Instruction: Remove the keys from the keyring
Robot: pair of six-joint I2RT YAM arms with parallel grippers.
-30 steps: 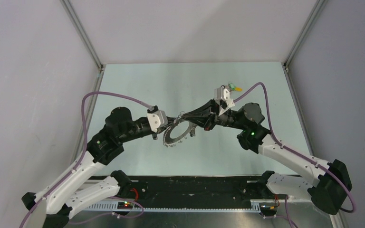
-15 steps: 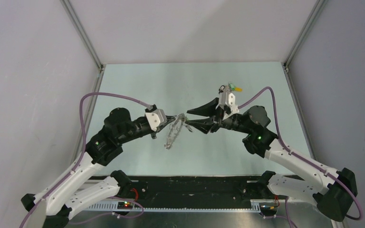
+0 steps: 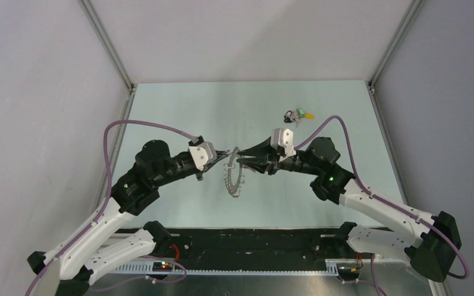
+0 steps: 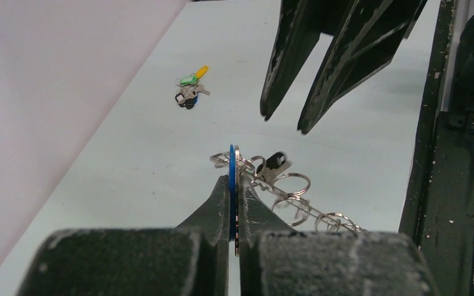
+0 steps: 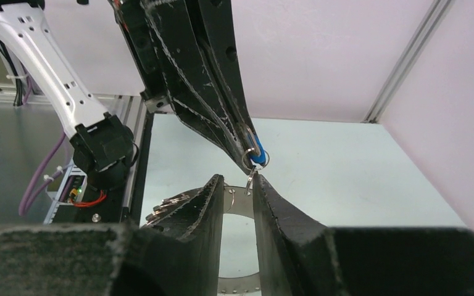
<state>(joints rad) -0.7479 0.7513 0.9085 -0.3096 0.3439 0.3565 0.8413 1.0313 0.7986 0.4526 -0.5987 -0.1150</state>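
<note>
left gripper point(image 4: 234, 180) clamps blue key point(image 4: 231, 165) on keyring point(image 3: 231, 179), right gripper point(image 5: 237, 180) parted just beside.

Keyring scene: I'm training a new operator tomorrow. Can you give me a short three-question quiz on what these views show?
1. True or false: the left gripper is shut on a blue-headed key.
2. Pick one. Relative to the keyring, the right gripper is: A) open and close by; B) shut on its lower edge; C) lying flat on the far corner.
3. Fill in: the loose clump of keys lies on the ____, apart from both grippers.

Key: 1 true; 2 A; 3 table.
</note>
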